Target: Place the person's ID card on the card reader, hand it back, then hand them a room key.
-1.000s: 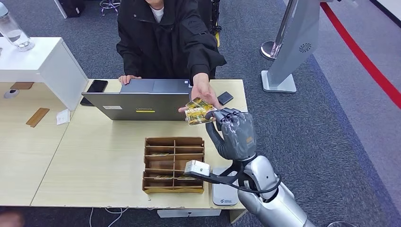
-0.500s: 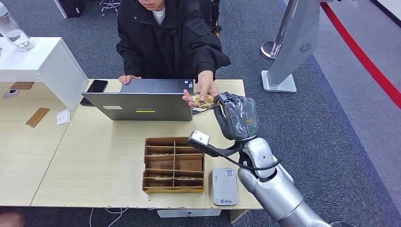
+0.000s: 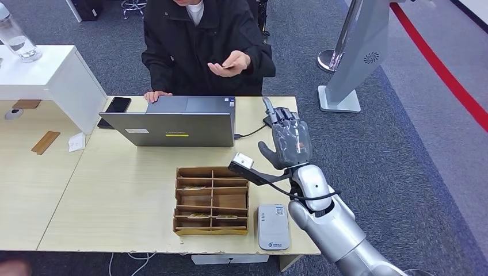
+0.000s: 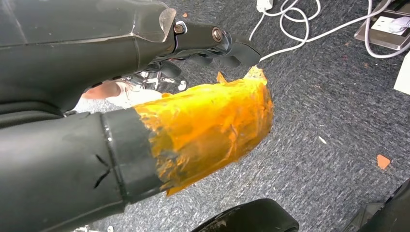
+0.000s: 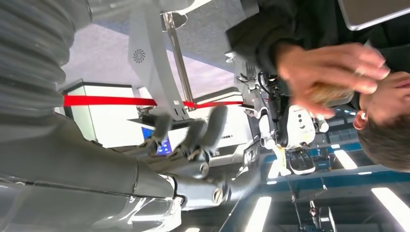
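The person across the desk holds a gold-patterned card (image 3: 228,66) in a raised hand (image 3: 230,62) near their chest; the right wrist view shows that card (image 5: 331,94) blurred in their fingers. My right hand (image 3: 289,141) hovers upright above the desk's far right part, fingers (image 5: 203,130) spread and holding nothing. The grey card reader (image 3: 273,226) lies at the desk's near edge, below that arm. A wooden divided tray (image 3: 211,200) with key cards sits left of the reader. My left hand (image 4: 203,96) hangs over the carpet with nothing in it, its thumb wrapped in orange tape.
A grey laptop (image 3: 172,123) stands between the person and the tray, a cable (image 3: 250,133) running from its right side. A black phone (image 3: 118,104) lies at its left. A white counter (image 3: 52,75) with a bottle (image 3: 17,37) is at the far left; a grey kiosk stand (image 3: 351,57) is right of the desk.
The person took the card from my right hand and drew it back to their chest. My right hand let go, opened and turned upright.
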`<move>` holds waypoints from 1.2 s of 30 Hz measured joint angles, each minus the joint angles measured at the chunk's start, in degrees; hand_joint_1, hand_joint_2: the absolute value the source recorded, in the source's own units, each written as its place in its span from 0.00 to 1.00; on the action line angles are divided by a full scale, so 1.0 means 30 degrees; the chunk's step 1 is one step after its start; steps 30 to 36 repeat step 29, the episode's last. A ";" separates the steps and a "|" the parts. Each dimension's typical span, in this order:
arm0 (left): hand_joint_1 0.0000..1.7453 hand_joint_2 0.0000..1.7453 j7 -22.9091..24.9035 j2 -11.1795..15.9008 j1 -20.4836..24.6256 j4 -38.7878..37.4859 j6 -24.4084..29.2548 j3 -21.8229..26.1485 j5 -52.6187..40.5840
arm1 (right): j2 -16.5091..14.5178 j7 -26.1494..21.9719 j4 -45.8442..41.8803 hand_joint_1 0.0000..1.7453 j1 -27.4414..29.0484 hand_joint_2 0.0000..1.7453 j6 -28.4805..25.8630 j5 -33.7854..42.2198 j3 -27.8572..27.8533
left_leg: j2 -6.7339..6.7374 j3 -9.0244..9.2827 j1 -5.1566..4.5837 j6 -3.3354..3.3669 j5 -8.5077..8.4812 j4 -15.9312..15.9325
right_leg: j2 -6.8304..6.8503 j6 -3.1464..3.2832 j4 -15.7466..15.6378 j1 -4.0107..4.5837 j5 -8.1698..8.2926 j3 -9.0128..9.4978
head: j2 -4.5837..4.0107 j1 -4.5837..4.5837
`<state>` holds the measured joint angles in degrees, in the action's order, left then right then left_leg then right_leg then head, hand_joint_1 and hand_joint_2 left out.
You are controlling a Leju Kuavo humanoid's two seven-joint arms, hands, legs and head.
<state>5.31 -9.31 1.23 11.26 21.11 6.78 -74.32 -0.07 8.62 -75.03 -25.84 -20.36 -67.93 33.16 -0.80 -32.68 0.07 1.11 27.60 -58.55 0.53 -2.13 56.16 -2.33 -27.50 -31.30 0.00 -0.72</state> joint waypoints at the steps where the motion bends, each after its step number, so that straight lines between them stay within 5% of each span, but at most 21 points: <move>1: 0.00 0.00 -0.0002 0.0002 -0.0006 0.0000 0.0009 0.0000 0.0015 | -0.0002 -0.0077 -0.0060 0.00 0.0060 0.25 -0.0118 0.0120 0.0000 | 0.0000 0.0000 0.0000 0.0000 0.0000 0.0000 | 0.0000 0.0000 0.0000 0.0000 0.0000 0.0000 | 0.0000 0.0000; 2: 0.00 0.00 -0.0002 0.0004 -0.0012 0.0000 0.0016 0.0000 0.0029 | -0.0009 -0.0171 -0.0135 0.00 0.0129 0.00 -0.0241 0.0248 0.0000 | 0.0000 0.0000 0.0000 0.0000 0.0000 0.0000 | 0.0000 0.0000 0.0000 0.0000 0.0000 0.0000 | 0.0000 0.0000; 8: 0.00 0.00 -0.0073 0.0011 -0.0047 0.0000 0.0144 0.0014 0.0168 | -0.0049 -0.1510 -0.1082 0.00 0.0894 0.00 -0.1281 0.2034 -0.0102 | -0.0004 0.0000 0.0000 0.0000 0.0001 0.0000 | 0.0003 0.0000 -0.0001 0.0000 -0.0002 -0.0003 | 0.0000 -0.0002; 14: 0.00 0.00 -0.0299 0.0031 -0.0143 0.0000 0.0410 0.0206 0.0473 | -0.0051 -0.5246 -0.3650 0.00 0.3269 0.00 -0.3341 0.6997 -0.0692 | -0.0008 -0.0011 -0.0001 -0.0003 0.0011 0.0000 | 0.0006 -0.0006 -0.0004 -0.0001 -0.0011 -0.0011 | 0.0000 0.0000; 23: 0.00 0.00 -0.0588 0.0036 -0.0395 0.0000 0.0718 0.0676 0.0803 | 0.0040 -1.1328 -0.8739 0.00 0.7022 0.00 -0.4013 1.5338 -0.1175 | -0.0004 -0.0016 0.0000 -0.0015 0.0021 0.0001 | -0.0002 -0.0009 -0.0007 -0.0001 -0.0018 -0.0021 | 0.0000 0.0002; 36: 0.00 0.00 -0.0617 0.0036 -0.0410 0.0000 0.0738 0.0809 0.0822 | 0.0258 -1.2668 -1.0969 0.00 0.8115 0.00 -0.3774 1.7227 -0.1231 | 0.0000 -0.0014 0.0000 -0.0015 0.0021 0.0001 | -0.0005 -0.0009 -0.0007 -0.0001 -0.0018 -0.0021 | 0.0000 -0.0002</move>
